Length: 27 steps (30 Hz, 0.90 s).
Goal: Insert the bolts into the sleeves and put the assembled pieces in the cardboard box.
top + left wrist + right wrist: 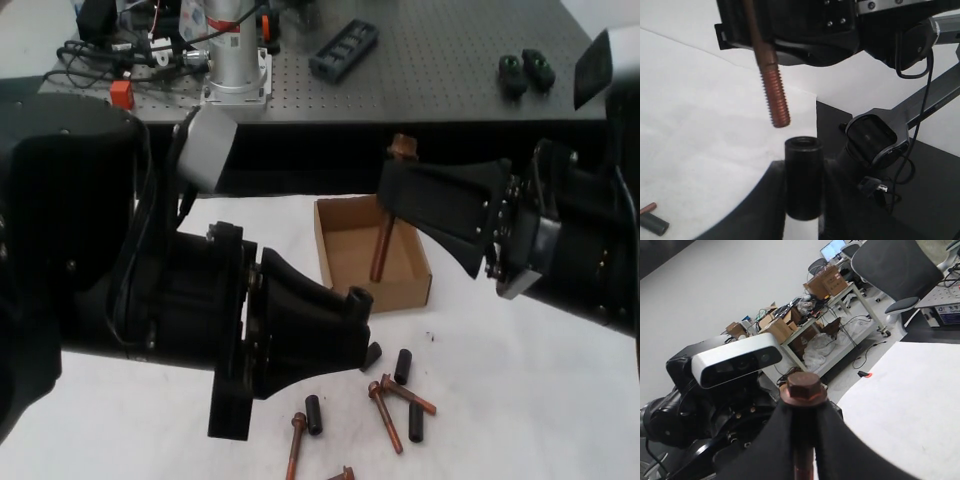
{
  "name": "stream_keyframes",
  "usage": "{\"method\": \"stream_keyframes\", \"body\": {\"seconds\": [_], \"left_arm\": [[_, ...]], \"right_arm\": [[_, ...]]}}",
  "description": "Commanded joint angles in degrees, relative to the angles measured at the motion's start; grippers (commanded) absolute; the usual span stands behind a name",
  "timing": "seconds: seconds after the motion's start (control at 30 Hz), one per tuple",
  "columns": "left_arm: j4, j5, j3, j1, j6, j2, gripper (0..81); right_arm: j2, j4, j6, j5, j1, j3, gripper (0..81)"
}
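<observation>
We see the left hand [357, 312] closed on a black sleeve [803, 177], which stands upright between its fingers [765, 210] with the open bore upward. The right hand [392, 205] grips a copper-coloured bolt [381, 250] just under its hexagonal head; the bolt hangs threads down, its tip just above the sleeve's mouth and a little to one side, not yet in it.

An open cardboard box [400, 292] sits below the right hand and just beyond the left hand. Near the left hand, loose bolts [385, 417] and loose sleeves [403, 366] lie scattered, some touching, some apart.

A white sheet [520, 390] covers the bench here. Farther out beyond both hands we see a perforated metal plate [450, 70] bearing a grey post [232, 50], a black tray [343, 48] and a tangle of cables [100, 50].

Past the right hand's bolt head, the right wrist view takes in the room: a plain grey wall [715, 285]; a long table piled with cartons [777, 330]; an office chair [895, 270] close to the bench edge.
</observation>
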Motion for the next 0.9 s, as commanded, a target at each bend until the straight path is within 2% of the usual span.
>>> {"method": "stream_keyframes", "body": {"seconds": [0.0,0.37,0.5,0.7,0.87], "left_arm": [[-0.77,0.93,-0.17,-0.14,-0.48,-0.46,0.7],[-0.77,0.93,-0.17,-0.14,-1.70,-0.46,0.7],[-0.77,1.57,-0.17,-0.14,-3.14,-0.46,0.7],[-0.77,1.77,-0.17,-0.14,-3.50,-0.46,0.7],[-2.99,1.34,-0.17,-0.14,-3.34,-0.46,0.7]], "right_arm": [[0.11,-1.03,-0.13,-5.16,0.17,-0.08,0.3],[0.11,-1.51,0.18,-7.37,0.17,-0.08,0.3],[0.78,-1.94,0.30,-10.16,0.17,-0.08,0.3],[0.99,-1.94,0.30,-10.17,2.38,-0.08,0.3],[0.99,-0.97,-0.20,-6.51,2.83,-0.08,0.3]]}}
